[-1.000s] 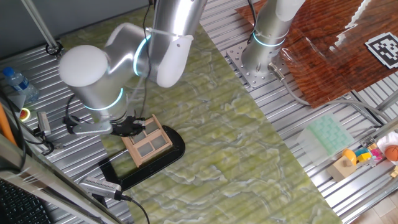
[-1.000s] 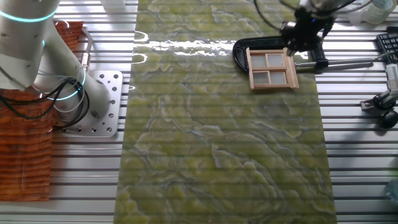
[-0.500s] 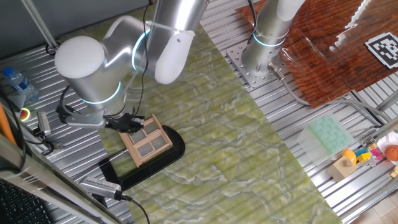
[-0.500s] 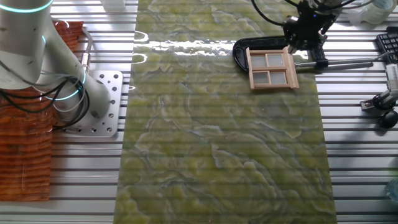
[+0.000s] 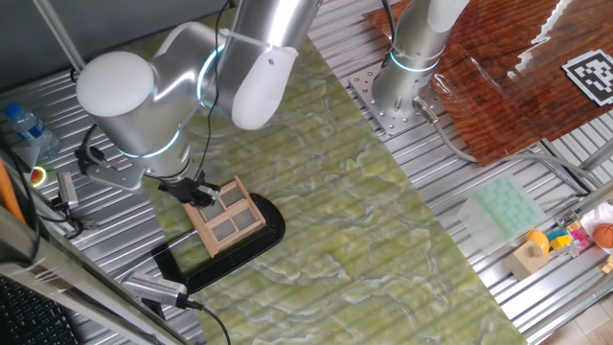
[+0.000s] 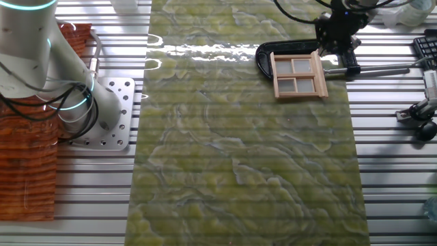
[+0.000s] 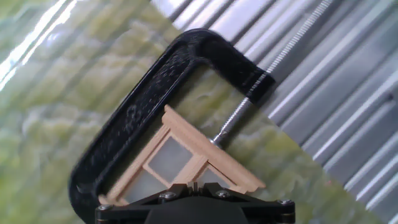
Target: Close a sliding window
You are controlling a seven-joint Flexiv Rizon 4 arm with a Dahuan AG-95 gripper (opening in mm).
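I am bending my arm (image 5: 144,105) low over the surface, wrist turned down, tool (image 5: 203,195) pointing downward. My tool's fingers are closed together.

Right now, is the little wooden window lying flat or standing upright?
Lying flat. The sliding window rests face-up on the green mat, all four panes visible from above, held in a black C-clamp.

I can't read any words, numbers or brand names in my views. The only sign I see is a black-and-white square code tag (image 5: 591,74) on the shiny brown board (image 5: 498,86) at the far corner. Its pattern has no letters.
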